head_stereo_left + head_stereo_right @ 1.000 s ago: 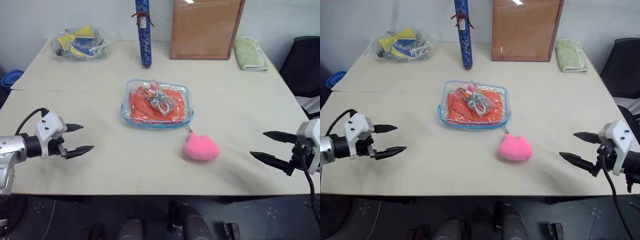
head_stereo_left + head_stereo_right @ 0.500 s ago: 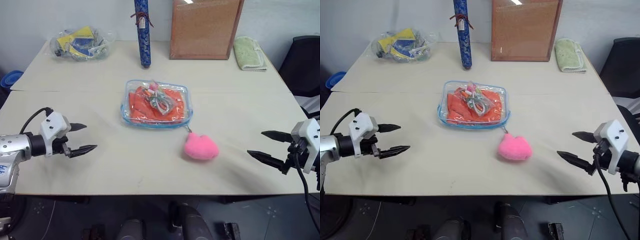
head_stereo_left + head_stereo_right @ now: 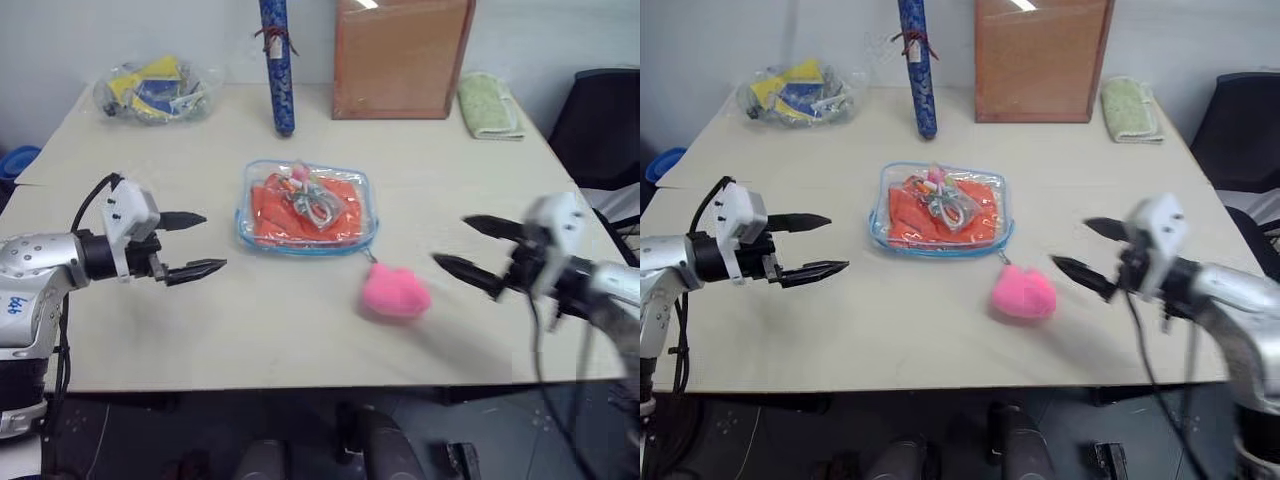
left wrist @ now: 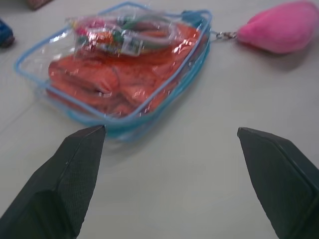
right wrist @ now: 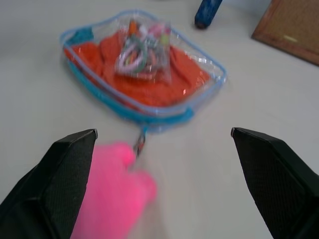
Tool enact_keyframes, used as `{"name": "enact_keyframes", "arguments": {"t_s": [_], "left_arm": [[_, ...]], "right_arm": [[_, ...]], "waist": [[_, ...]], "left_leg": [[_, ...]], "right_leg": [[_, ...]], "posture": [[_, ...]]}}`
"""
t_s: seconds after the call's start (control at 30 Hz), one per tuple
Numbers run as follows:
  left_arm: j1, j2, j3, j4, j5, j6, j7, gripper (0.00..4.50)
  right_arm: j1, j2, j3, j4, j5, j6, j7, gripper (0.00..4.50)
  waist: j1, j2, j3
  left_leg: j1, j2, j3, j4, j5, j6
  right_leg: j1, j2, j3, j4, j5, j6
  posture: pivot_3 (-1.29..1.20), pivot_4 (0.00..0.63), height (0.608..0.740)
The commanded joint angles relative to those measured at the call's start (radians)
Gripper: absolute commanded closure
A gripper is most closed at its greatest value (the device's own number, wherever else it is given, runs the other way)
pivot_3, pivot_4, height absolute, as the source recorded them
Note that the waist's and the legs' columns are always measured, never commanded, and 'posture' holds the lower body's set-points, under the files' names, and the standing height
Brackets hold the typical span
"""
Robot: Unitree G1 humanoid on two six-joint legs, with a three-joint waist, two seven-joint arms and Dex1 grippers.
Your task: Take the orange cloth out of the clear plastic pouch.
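The clear plastic pouch (image 3: 306, 207) with light blue trim lies flat mid-table, and the orange cloth (image 3: 272, 212) is inside it under a small packet of coloured bands. A pink pom-pom (image 3: 396, 291) hangs off the pouch's near right corner on a short chain. My left gripper (image 3: 206, 243) hovers open just left of the pouch, fingers pointing at it. My right gripper (image 3: 466, 247) is open to the right of the pom-pom, pointing left. Both wrist views face the pouch (image 4: 124, 74) (image 5: 144, 74) between spread fingers.
At the back of the table stand a blue patterned roll (image 3: 276, 66) and a brown corkboard (image 3: 398, 58). A clear bag of yellow and blue items (image 3: 150, 88) lies back left, a pale green folded towel (image 3: 488, 105) back right. A black chair (image 3: 600, 120) stands beyond the right edge.
Both arms have swung inward toward the pouch: the left gripper moved right and up, the right gripper moved further left and forward. Both stayed open. The pouch and pom-pom have not moved.
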State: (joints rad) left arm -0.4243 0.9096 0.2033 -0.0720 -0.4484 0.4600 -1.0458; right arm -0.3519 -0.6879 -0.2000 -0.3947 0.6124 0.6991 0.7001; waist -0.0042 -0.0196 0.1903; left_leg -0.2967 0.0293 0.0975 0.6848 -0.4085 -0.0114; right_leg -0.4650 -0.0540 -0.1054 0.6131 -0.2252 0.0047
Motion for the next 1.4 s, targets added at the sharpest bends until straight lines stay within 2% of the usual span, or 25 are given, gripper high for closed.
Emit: {"name": "enact_keyframes", "arguments": {"t_s": [0.03, 0.13, 0.2, 0.37, 0.47, 0.77, 1.03, 1.1, 1.17, 1.4], "left_arm": [[-0.049, -0.007, -0.020, -0.015, -0.007, 0.018, 0.011, 0.02], [-0.066, -0.016, -0.028, -0.010, 0.003, 0.018, 0.026, 0.02], [-0.065, -0.021, -0.026, -0.018, 0.008, 0.017, 0.041, 0.02], [-0.015, -0.020, -0.001, -0.075, 0.006, 0.028, 0.080, 0.02], [0.028, -0.014, 0.027, -0.104, 0.008, 0.033, 0.105, 0.02], [0.078, -0.014, 0.049, -0.155, 0.010, 0.035, 0.147, 0.02], [0.069, -0.020, 0.032, -0.142, 0.015, 0.017, 0.151, 0.00], [0.059, -0.027, 0.020, -0.138, 0.016, 0.012, 0.148, 0.00], [0.024, -0.051, -0.015, -0.134, 0.011, 0.013, 0.145, 0.00], [-0.099, -0.176, -0.188, -0.163, -0.009, 0.041, 0.094, 0.00]], "right_arm": [[-0.174, 0.141, 0.160, 0.077, -0.068, 0.014, -0.109, 0.00], [-0.349, 0.280, 0.293, 0.274, -0.181, -0.030, -0.152, 0.00], [-0.448, 0.355, 0.335, 0.444, -0.244, -0.086, -0.167, 0.00], [-0.637, 0.486, 0.367, 0.848, -0.364, -0.241, -0.183, 0.00], [-0.704, 0.543, 0.356, 1.004, -0.378, -0.280, -0.146, 0.00], [-0.773, 0.607, 0.354, 1.246, -0.453, -0.352, -0.084, 0.00], [-0.785, 0.598, 0.324, 1.259, -0.478, -0.394, -0.081, 2.62], [-0.778, 0.591, 0.316, 1.233, -0.475, -0.385, -0.076, 3.31], [-0.745, 0.547, 0.278, 1.103, -0.442, -0.345, -0.063, 3.93], [-0.504, 0.244, 0.060, 0.567, -0.370, -0.059, -0.136, 3.93]], "waist": [[-0.008, 0.000, 0.000], [-0.021, 0.000, 0.000], [-0.024, 0.000, 0.000], [-0.029, -0.001, 0.000], [-0.031, -0.001, 0.000], [-0.033, -0.001, -0.001], [-0.039, -0.001, 0.000], [-0.040, -0.001, 0.000], [-0.040, -0.001, 0.000], [0.002, 0.000, 0.000]], "left_leg": [[0.000, 0.000, 0.000, 0.000, 0.001, -0.001], [0.000, 0.001, -0.001, 0.000, 0.003, -0.002], [-0.001, 0.001, -0.002, 0.000, 0.004, -0.002], [-0.012, -0.001, -0.001, 0.004, 0.005, -0.001], [-0.017, 0.000, -0.002, 0.007, 0.005, -0.001], [-0.020, 0.000, -0.005, 0.013, 0.004, 0.000], [-0.020, 0.000, -0.005, 0.013, 0.004, 0.000], [-0.020, 0.000, -0.005, 0.013, 0.004, 0.000], [-0.020, 0.000, -0.005, 0.013, 0.004, 0.000], [-0.025, -0.001, -0.006, 0.015, 0.003, 0.003]], "right_leg": [[0.000, 0.000, 0.000, 0.001, 0.000, -0.001], [-0.001, 0.001, 0.000, 0.006, -0.001, -0.002], [-0.004, 0.000, -0.001, 0.008, -0.001, -0.003], [-0.018, -0.002, -0.002, 0.012, -0.001, -0.003], [-0.020, -0.002, -0.003, 0.011, -0.001, -0.003], [-0.020, -0.005, -0.005, 0.015, 0.000, -0.003], [-0.020, -0.005, -0.005, 0.015, 0.000, -0.003], [-0.020, -0.005, -0.005, 0.015, 0.000, -0.003], [-0.020, -0.005, -0.005, 0.015, 0.000, -0.003], [-0.020, -0.007, -0.009, 0.010, 0.002, 0.000]], "posture": [[0.00, 0.150, 0.740], [0.00, 0.150, 0.740], [0.00, 0.150, 0.740], [0.00, 0.150, 0.740], [0.00, 0.150, 0.740], [0.00, 0.150, 0.740], [0.00, 0.150, 0.740], [0.00, 0.150, 0.740], [0.00, 0.150, 0.740], [0.00, 0.150, 0.740]]}}
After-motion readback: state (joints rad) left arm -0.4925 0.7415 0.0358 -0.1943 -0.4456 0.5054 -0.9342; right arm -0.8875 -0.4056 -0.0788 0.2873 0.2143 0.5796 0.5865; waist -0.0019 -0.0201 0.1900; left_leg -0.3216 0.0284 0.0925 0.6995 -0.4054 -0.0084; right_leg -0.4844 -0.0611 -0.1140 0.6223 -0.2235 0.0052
